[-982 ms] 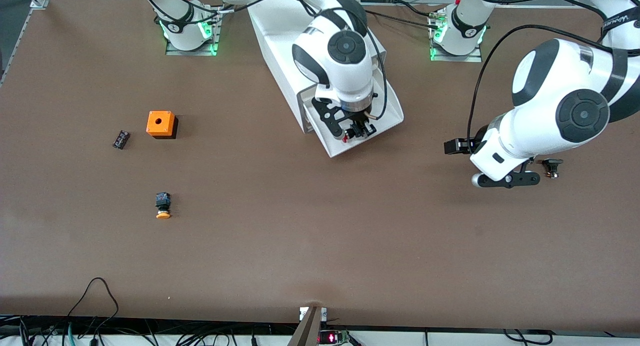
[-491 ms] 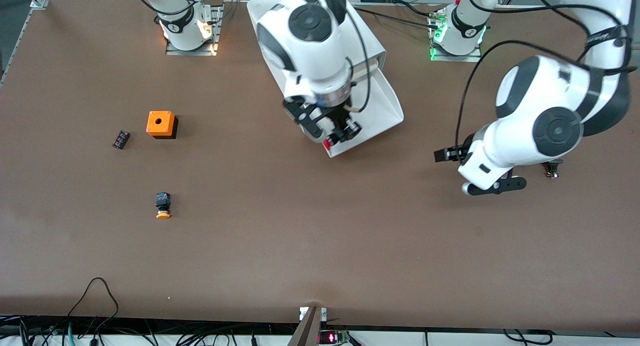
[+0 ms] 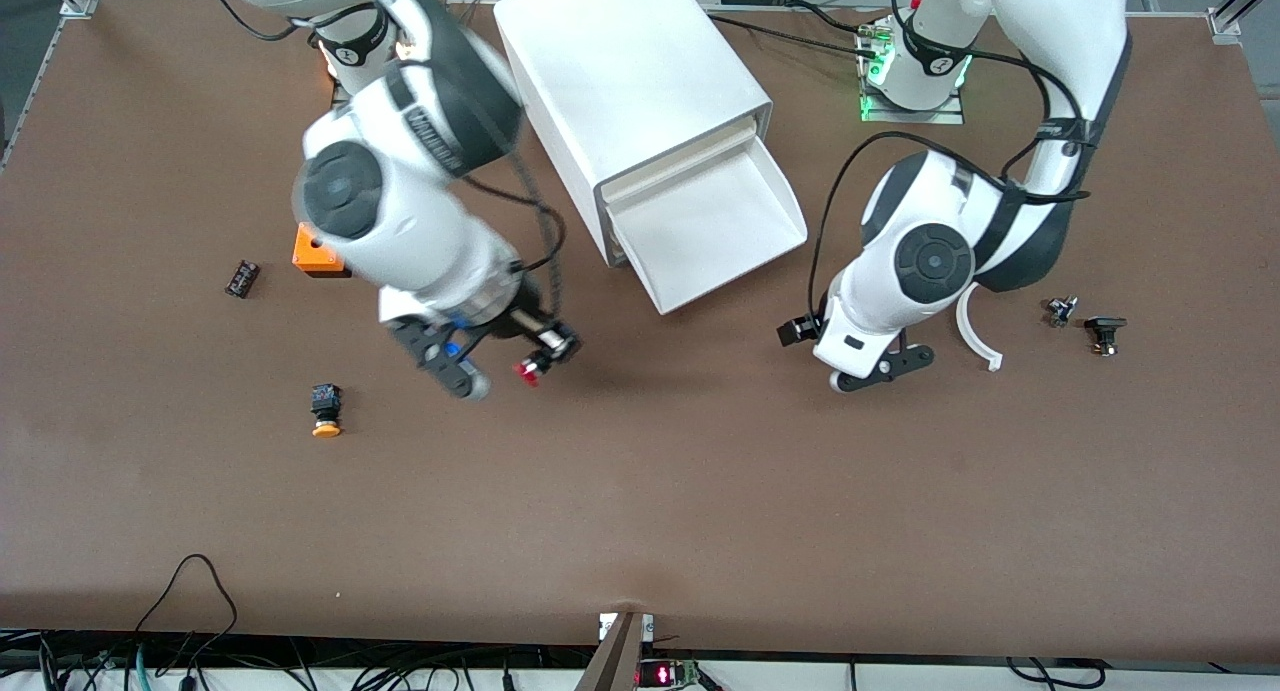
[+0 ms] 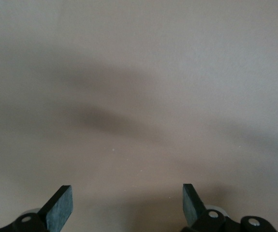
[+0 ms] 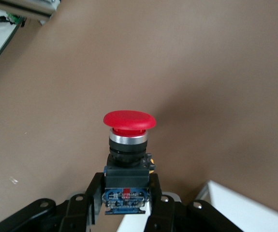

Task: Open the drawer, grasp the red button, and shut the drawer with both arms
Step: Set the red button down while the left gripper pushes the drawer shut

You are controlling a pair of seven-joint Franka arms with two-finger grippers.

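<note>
The drawer [image 3: 735,271] stands pulled out of the white cabinet [image 3: 630,81], and its white tray shows nothing inside. My right gripper [image 3: 545,351] hangs over bare table between the drawer and the right arm's end, shut on the button [image 3: 527,370]. In the right wrist view the button's red mushroom cap [image 5: 129,121] points away from the right gripper [image 5: 127,193], whose fingers clamp the black body. My left gripper [image 3: 798,331] is over the table beside the drawer's front, toward the left arm's end. In the left wrist view the left gripper [image 4: 126,208] is open over bare brown table.
An orange box [image 3: 320,254] is partly covered by the right arm. An orange-yellow capped button [image 3: 325,411] and a small black part [image 3: 241,278] lie toward the right arm's end. A white curved piece [image 3: 975,331] and two small parts [image 3: 1058,311] [image 3: 1104,333] lie toward the left arm's end.
The right arm has lifted the red button out of the drawer and swung it toward the right arm's end. The left arm has moved closer to the drawer's front.
</note>
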